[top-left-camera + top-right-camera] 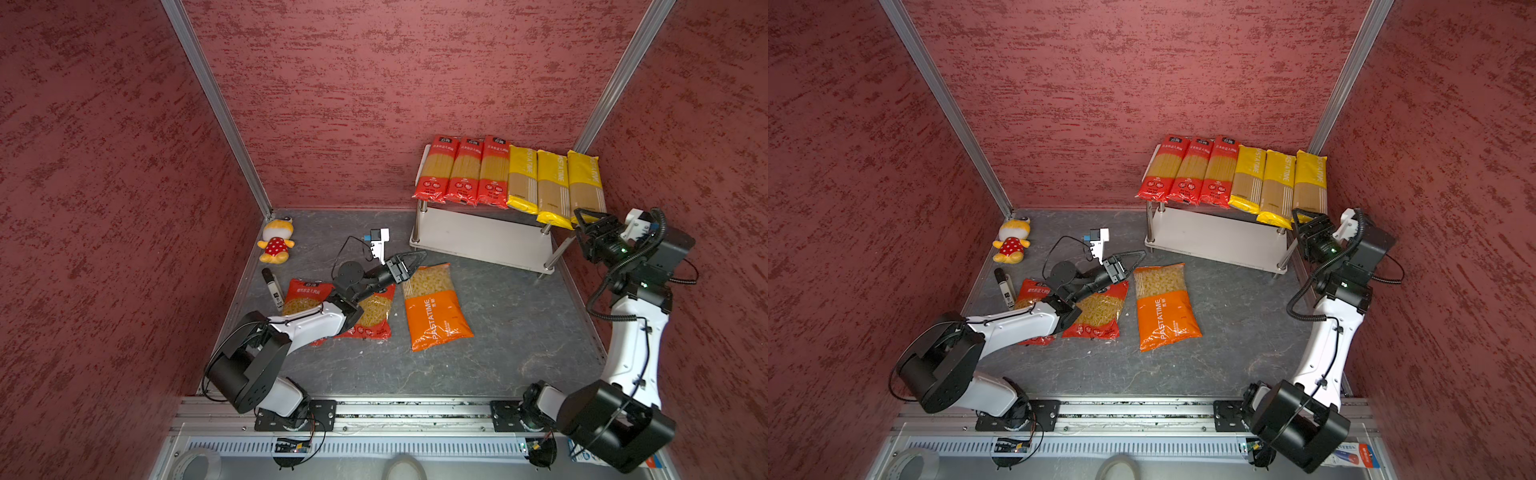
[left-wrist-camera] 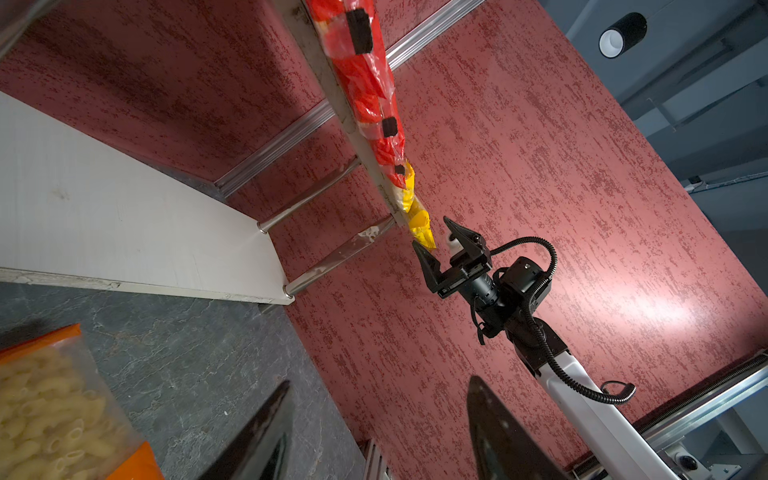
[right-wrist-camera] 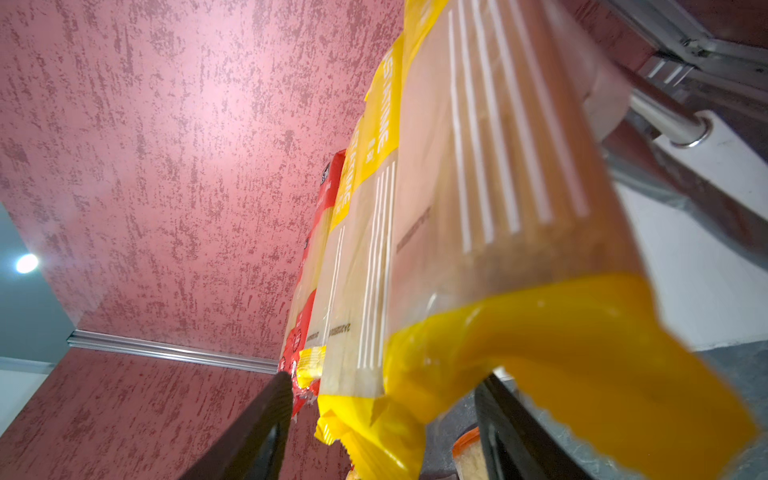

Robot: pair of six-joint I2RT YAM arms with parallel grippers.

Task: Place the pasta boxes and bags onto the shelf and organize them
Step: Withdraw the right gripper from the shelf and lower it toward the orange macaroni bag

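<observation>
Right wrist: wide-spread right tool straddles the end of the yellow bag.

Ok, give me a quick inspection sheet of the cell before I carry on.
Surface: grey marbled tabletop, no spill seen.
Job's things: shelf top holds three red spaghetti bags and three yellow PASTATIME bags; two red curly-pasta bags, partly under the left arm, and the orange bag lie on the tabletop.
Clutter: plush toy, black marker, far left.
Grippers: left gripper open by the orange bag's far end; right gripper open astride the rightmost yellow bag's near end.
Cables: coiled cable along right arm, snagging nothing.
Surroundings: red walls, front rail.
</observation>
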